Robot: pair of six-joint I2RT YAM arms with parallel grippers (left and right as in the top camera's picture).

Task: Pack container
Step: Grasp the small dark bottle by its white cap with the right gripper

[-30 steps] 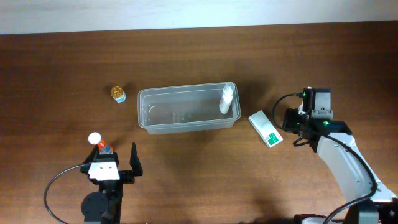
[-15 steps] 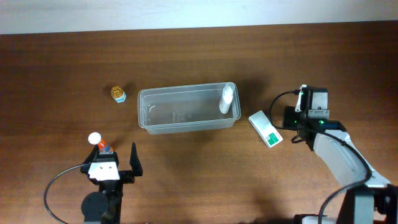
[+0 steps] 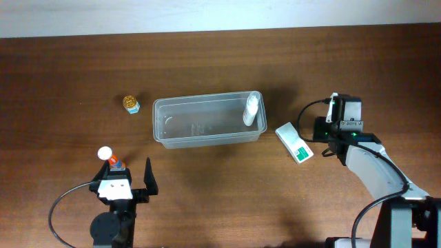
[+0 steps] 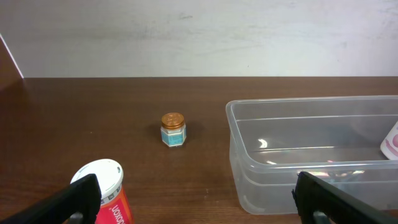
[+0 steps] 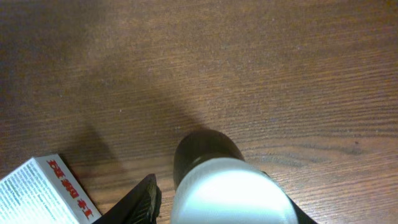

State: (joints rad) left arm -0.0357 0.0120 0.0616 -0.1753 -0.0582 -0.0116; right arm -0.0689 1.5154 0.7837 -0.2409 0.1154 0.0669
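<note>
1. Overhead: the container [image 3: 207, 137] lies at the middle of the tabletop [image 3: 69, 69], long side running left to right. It is a clear plastic tub, rectangular with rounded corners and a raised rim, and the wood shows through it. A white bottle [image 3: 251, 110] leans in its right end. A gold-lidded jar [image 3: 130, 104] stands apart from its left end. A white-and-green box [image 3: 294, 143] lies between the tub and the right gripper [image 3: 325, 129]. The left gripper [image 3: 131, 176] sits at the near edge, with a white-capped red bottle [image 3: 110, 158] beside it.
2. Left wrist: the left gripper's fingers [image 4: 81, 196] stand wide apart with nothing held. The container [image 4: 249, 155] is ahead to the right, with glossy walls and a stepped rim. The jar [image 4: 173, 129] stands left of it, and the red bottle [image 4: 106, 193] is just beside one finger.
3. Right wrist: a blurred white shape [image 5: 230, 193] fills the foreground, and the box [image 5: 43, 186] shows at lower left. The right gripper's fingers are partly apart.
</note>
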